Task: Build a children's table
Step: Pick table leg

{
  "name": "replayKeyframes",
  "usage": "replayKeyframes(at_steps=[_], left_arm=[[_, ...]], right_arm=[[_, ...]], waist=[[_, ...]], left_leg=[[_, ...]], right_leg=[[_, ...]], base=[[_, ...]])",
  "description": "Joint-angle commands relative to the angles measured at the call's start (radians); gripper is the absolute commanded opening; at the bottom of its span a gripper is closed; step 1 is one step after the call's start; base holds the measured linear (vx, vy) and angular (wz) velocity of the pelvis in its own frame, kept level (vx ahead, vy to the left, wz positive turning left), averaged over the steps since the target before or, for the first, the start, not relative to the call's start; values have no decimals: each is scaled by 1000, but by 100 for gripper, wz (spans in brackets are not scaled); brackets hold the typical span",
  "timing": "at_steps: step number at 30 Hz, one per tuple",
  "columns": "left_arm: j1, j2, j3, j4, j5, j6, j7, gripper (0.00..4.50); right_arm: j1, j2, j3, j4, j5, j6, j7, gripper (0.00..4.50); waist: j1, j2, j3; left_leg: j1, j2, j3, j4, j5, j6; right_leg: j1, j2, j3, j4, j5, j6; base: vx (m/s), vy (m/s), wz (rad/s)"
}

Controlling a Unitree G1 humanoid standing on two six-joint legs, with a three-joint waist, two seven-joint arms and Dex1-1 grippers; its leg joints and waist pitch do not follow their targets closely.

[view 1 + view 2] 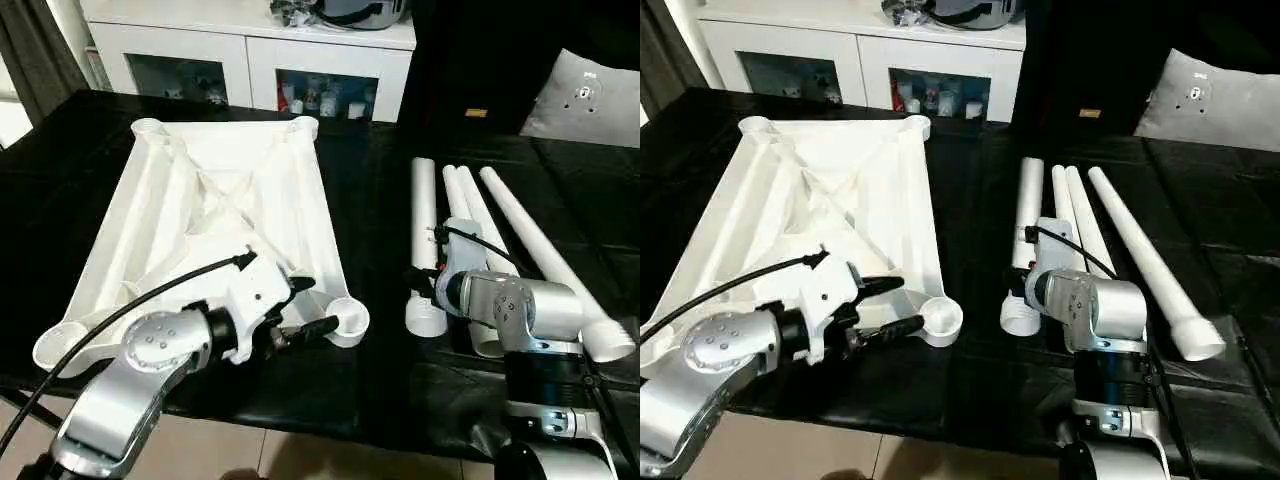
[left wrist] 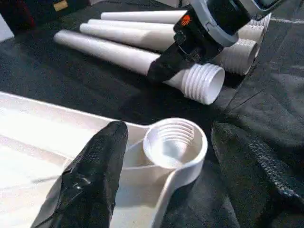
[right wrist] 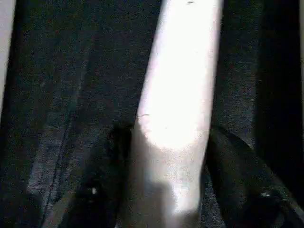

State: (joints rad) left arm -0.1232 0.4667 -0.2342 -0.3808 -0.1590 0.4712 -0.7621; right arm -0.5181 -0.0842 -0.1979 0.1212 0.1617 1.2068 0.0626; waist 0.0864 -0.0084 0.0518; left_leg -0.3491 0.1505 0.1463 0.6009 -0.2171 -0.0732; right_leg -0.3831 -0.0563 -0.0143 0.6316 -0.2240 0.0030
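Right now the tabletop [image 1: 215,215] lies upside down on the black table [image 1: 380,370], ribs up, filling the 9-to-11 o'clock part of the head view, and the four legs [image 1: 500,220] lie side by side at about 2 o'clock. The left gripper [image 1: 300,315] sits at the top's near corner socket [image 1: 347,322], its fingers [image 2: 95,175] spread wide either side of that corner; whether they touch it I cannot tell, and nothing is lifted. The right gripper [image 3: 171,190] straddles the leftmost leg [image 1: 423,215] near its threaded end [image 2: 202,83], a finger on each side with the tube between them and little or no gap in the wrist view; whether the grip is firm I cannot tell. My worry is the round, smooth tube: if the jaws pinch off-centre it could squirt out or roll against the neighbouring leg and knock the row askew. Held so close to one end, the long leg would likely droop when lifted, so its thread might meet the socket crooked and cross-thread. If the left fingers brace loosely, the light top could slide on the cloth.
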Motion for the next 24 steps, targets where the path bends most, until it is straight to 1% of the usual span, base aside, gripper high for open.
replayKeyframes(at_steps=[1, 2, 5, 6, 7, 8, 9, 10, 11, 15, 17, 24], left_arm=[[-10, 10, -9, 9, 11, -10, -5, 317], [-15, 9, -12, 11, 12, -9, -2, 317], [-18, 9, -15, 13, 13, -10, 0, 317], [-19, 9, -17, 15, 13, -12, 4, 317], [-19, 9, -17, 15, 13, -12, 4, 317], [-20, 6, -18, 17, 16, -13, 10, 317], [-20, 4, -17, 17, 18, -14, 14, 317], [-21, 2, -18, 17, 19, -14, 16, 317], [-22, 1, -19, 18, 20, -14, 18, 317], [-18, -2, -18, 20, 23, -19, 26, 317], [-17, -2, -19, 21, 23, -23, 28, 317], [-13, -6, -19, 31, 29, -40, 37, 317]], right_arm=[[14, 5, -4, 23, -5, 7, -16, 221], [17, 9, -7, 21, -5, 6, -18, 215], [21, 12, -6, 22, -5, 3, -20, 205], [21, 13, -9, 23, -3, 1, -22, 202], [21, 14, -9, 23, -3, 1, -22, 199], [20, 15, -12, 26, -1, -2, -24, 197], [20, 17, -12, 28, -1, -4, -25, 196], [19, 18, -11, 29, -2, -5, -26, 196], [19, 18, -11, 30, -2, -6, -26, 196], [18, 20, -5, 31, -4, -10, -26, 194], [19, 19, -4, 29, -4, -12, -27, 194], [23, 21, -6, 20, 1, -51, -24, 194]], waist=[[-4, 19, -54], [-3, 17, -53], [-3, 18, -52], [-3, 16, -52], [-3, 17, -52], [-4, 10, -52], [-2, 13, -51], [-3, 10, -51], [-3, 12, -51], [-4, 11, -50], [-4, 12, -50], [-3, 11, -50]], left_leg=[[5, 51, -10, -79, -95, -76], [3, 51, -10, -80, -100, -77], [4, 53, -11, -82, -117, -80], [5, 53, -11, -82, -123, -81], [5, 53, -11, -83, -126, -82], [5, 53, -10, -83, -127, -80], [5, 54, -11, -83, -126, -79], [3, 53, -10, -83, -124, -77], [4, 53, -10, -83, -125, -76], [4, 54, -10, -84, -131, -76], [3, 53, -10, -84, -127, -76], [3, 53, -10, -85, -132, -77]], right_leg=[[39, -63, 39, -64, -15, -172], [41, -63, 39, -64, -16, -172], [40, -64, 39, -65, -39, -172], [39, -65, 39, -66, -49, -171], [39, -65, 39, -67, -55, -170], [39, -65, 39, -68, -59, -168], [39, -66, 40, -67, -62, -168], [39, -66, 40, -68, -68, -166], [38, -67, 40, -69, -77, -164], [37, -67, 40, -70, -95, -158], [37, -66, 40, -70, -94, -155], [35, -67, 41, -71, -101, -152]], base=[[0, 0, 0], [0, 0, 0], [0, 0, 0], [0, 0, 0], [0, 0, 0], [0, 0, 0], [0, 0, 0], [0, 0, 0], [0, 0, 0], [0, 0, 0], [0, 0, 0], [0, 0, 0]])
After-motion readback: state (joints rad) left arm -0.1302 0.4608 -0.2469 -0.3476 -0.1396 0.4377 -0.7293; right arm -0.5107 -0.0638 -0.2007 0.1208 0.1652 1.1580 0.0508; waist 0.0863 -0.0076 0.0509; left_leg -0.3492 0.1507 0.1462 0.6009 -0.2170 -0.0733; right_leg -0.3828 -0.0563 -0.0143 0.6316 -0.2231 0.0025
